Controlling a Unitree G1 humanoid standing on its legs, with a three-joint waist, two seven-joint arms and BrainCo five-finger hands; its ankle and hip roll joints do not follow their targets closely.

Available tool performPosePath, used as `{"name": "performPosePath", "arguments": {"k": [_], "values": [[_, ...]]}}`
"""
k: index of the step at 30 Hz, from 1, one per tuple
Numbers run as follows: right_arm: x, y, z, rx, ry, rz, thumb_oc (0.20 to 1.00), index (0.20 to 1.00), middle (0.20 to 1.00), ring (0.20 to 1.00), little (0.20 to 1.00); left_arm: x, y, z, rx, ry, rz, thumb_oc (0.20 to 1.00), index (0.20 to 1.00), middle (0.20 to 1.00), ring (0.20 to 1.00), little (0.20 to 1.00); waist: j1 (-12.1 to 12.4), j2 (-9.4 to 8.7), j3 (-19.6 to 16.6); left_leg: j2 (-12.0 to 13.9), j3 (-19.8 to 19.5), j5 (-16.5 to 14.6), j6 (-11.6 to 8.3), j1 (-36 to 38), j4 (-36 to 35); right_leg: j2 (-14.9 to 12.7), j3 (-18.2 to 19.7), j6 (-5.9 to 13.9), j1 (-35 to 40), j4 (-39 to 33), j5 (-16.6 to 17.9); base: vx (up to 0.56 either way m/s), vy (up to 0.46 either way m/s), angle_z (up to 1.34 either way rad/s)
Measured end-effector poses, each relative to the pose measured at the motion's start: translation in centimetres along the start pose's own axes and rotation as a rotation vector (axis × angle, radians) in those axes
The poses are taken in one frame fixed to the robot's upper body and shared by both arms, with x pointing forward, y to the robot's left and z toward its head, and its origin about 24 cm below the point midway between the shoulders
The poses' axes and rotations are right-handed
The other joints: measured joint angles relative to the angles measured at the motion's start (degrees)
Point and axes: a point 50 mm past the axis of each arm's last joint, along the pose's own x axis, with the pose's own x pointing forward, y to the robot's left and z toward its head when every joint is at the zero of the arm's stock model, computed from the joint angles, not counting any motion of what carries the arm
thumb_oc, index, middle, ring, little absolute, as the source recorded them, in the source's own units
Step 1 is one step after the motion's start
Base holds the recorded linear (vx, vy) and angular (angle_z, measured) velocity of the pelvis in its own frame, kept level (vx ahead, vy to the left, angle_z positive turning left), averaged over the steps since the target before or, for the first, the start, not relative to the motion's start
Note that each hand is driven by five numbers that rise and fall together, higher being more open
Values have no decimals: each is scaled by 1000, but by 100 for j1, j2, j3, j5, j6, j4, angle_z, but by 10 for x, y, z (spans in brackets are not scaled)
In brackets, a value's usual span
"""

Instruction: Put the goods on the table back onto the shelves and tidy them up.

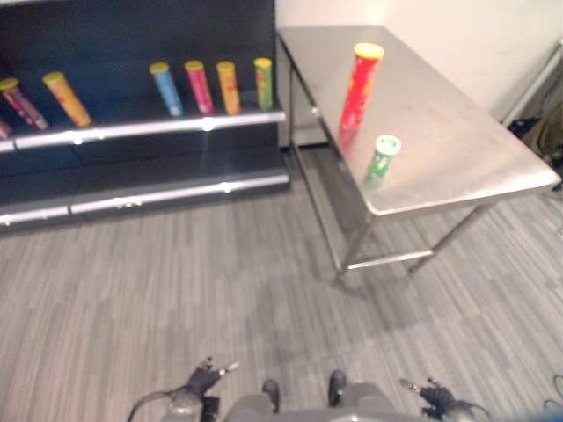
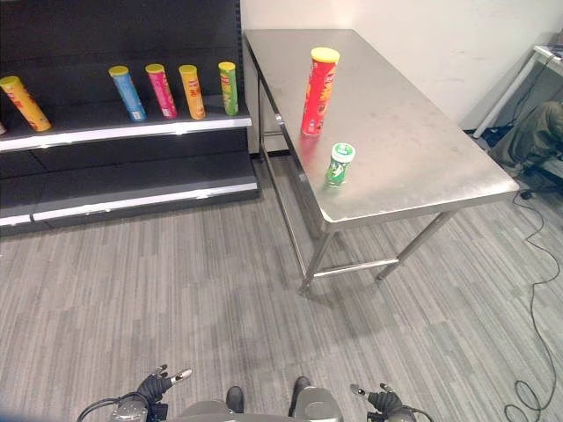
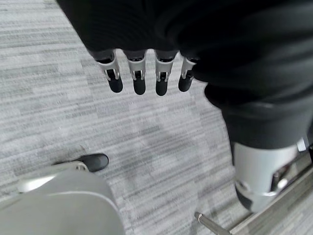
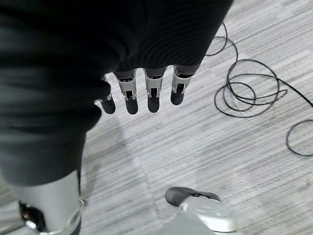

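On the worktop (image 2: pixel 413 158) at far right, a tall red can (image 2: pixel 318 92) and short green can (image 2: pixel 339 164) are waiting — both hands (image 3: pixel 142 78) (image 4: pixel 142 95) are hanging spread, empty; approaching squarely before reaching seems wisest.

Two canisters are standing on the steel table (image 2: pixel 422 167): one tall red canister (image 2: pixel 318 91) and one short green canister (image 2: pixel 339 164) nearer its front edge. At least five tall canisters are standing along the upper shelf (image 2: pixel 123 130): a yellow-orange one (image 2: pixel 24 103), blue (image 2: pixel 128 92), pink (image 2: pixel 161 90), orange (image 2: pixel 192 91) and green (image 2: pixel 229 88).
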Motion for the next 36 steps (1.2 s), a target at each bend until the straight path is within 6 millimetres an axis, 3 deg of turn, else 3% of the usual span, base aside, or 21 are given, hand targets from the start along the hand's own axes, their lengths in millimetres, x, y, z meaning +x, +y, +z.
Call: {"name": "performPosePath", "arguments": {"k": [1,3,6,8,10,13,14,16,18,19,20,21,22,24,25,27,29,31,32,33,36], "values": [[0,3,2,-7,-4,8,1000,1000,1000,1000,1000,1,1,7,-1,-22,2,1000,1000,1000,1000,1000,52,-81,23,21,-48,-89,-276,-253,656,2,50,-144,26,-8,-50,163,7,-9],[1,0,9,-16,-24,2,1000,1000,1000,1000,1000,2,-2,8,-12,-24,-5,1000,1000,1000,1000,1000,127,-78,56,35,-90,59,-510,-668,1576,1,44,-261,132,-76,-39,169,43,-17],[3,-6,20,-41,-50,-8,1000,1000,1000,1000,1000,1,-11,3,-26,-7,-21,1000,1000,1000,1000,1000,206,49,138,169,-50,69,-496,-831,2238,82,214,-423,434,-266,-106,310,176,-26],[3,-4,21,-42,-56,-1,1000,1000,1000,1000,1000,-1,-11,-5,-65,15,-13,1000,1000,1000,1000,1000,228,74,154,423,-44,21,-378,-669,1569,147,311,-440,684,-515,-13,181,159,-25],[2,-2,25,-41,-77,5,1000,1000,1000,1000,1000,-2,-11,-10,-80,27,-6,1000,1000,1000,1000,1000,230,104,128,679,-60,71,-442,-770,1128,160,348,-366,695,-578,-31,363,344,-13],[2,0,31,-38,-103,12,1000,1000,1000,1000,1000,1,-13,1,-87,1,-7,1000,1000,1000,1000,1000,345,114,142,817,-667,628,-626,-981,-821,154,587,-56,625,-918,-56,355,317,-16],[2,0,32,-38,-105,13,1000,1000,1000,1000,1000,1,-13,1,-89,-1,-2,1000,1000,1000,1000,1000,404,115,185,852,-793,803,-623,-992,-1192,151,679,-105,693,-1031,63,603,617,-50],[3,-4,33,-37,-103,0,1000,1000,1000,1000,1000,0,-16,-4,-105,24,-1,1000,1000,1000,1000,1000,470,256,275,953,-1327,981,-879,-1049,-1371,104,860,186,1108,-1372,15,551,660,-54],[3,-8,33,-38,-98,-11,1000,1000,1000,1000,1000,-1,-19,-8,-114,39,-4,1000,1000,1000,1000,1000,490,366,284,947,-1360,995,-842,-1002,-1368,4,976,241,1202,-1325,-30,182,255,-50],[3,-13,33,-40,-105,-21,1000,1000,1000,1000,1000,-2,-22,-11,-116,49,-11,1000,1000,1000,1000,1000,488,463,263,865,-1289,1259,-839,-1019,-1117,-147,1042,366,1319,-1275,-123,267,339,-63],[2,-6,30,-44,-98,-3,1000,1000,1000,1000,1000,-2,-19,-13,-114,51,-2,1000,1000,1000,1000,1000,514,294,224,489,-1050,1416,-623,-1005,-869,-572,1153,413,1273,-1124,-285,267,342,-61],[1,-5,32,-21,-122,9,1000,1000,1000,1000,1000,4,-9,13,-72,-22,12,1000,1000,1000,1000,1000,429,154,258,144,-807,1217,-255,-1014,-537,-927,1143,498,1085,-619,63,498,730,-51],[0,-11,32,52,-129,-21,1000,1000,1000,1000,1000,4,-13,12,-80,-24,3,1000,1000,1000,1000,1000,380,283,241,-19,-654,822,-30,-895,-226,-1269,1055,431,873,418,-2,295,517,-35],[0,-10,26,38,-111,-17,1000,1000,1000,1000,1000,4,-6,13,-75,-39,19,1000,1000,1000,1000,1000,357,300,118,-234,-371,584,251,-666,-84,-1676,1119,269,317,1663,128,269,503,-53],[-1,-7,20,4,-94,-1,1000,1000,1000,1000,1000,4,3,15,-37,-46,29,1000,1000,1000,1000,1000,340,225,-58,-448,-194,401,378,-656,-80,-2034,920,294,24,1758,610,140,266,-55],[0,-3,25,-2,-105,9,1000,1000,1000,1000,1000,4,9,18,-25,-54,43,1000,1000,1000,1000,1000,325,313,-96,-481,-33,438,537,-674,-88,-2154,488,241,-43,1585,910,132,220,-47],[0,1,26,3,-108,22,1000,1000,1000,1000,1000,5,16,23,-4,-64,59,1000,1000,1000,1000,1000,307,332,-84,-402,-41,425,703,-541,-336,-1808,522,426,-152,1543,293,69,91,-38],[0,-1,31,2,-119,15,1000,1000,1000,1000,1000,5,17,24,1,-60,59,1000,1000,1000,1000,1000,247,347,-51,-286,-42,579,606,-326,-601,-1285,413,504,-162,994,-121,86,12,-22],[1,-2,31,1,-116,9,1000,1000,1000,1000,1000,6,14,25,-1,-62,52,1000,1000,1000,1000,1000,201,332,-27,-240,-67,604,575,-245,-705,-943,517,629,-170,427,-192,93,-14,16],[1,-1,32,-1,-115,8,1000,1000,1000,1000,1000,6,12,29,-2,-70,48,1000,1000,1000,1000,1000,114,252,-2,-256,-132,610,565,-200,-711,-645,949,658,-108,-73,-170,73,-14,31],[2,-1,23,-9,-73,4,1000,1000,1000,1000,1000,7,9,34,-6,-90,36,1000,1000,1000,1000,1000,77,-30,26,-438,-186,577,514,-109,-698,-641,1065,595,-269,-419,262,34,-54,32]]}}
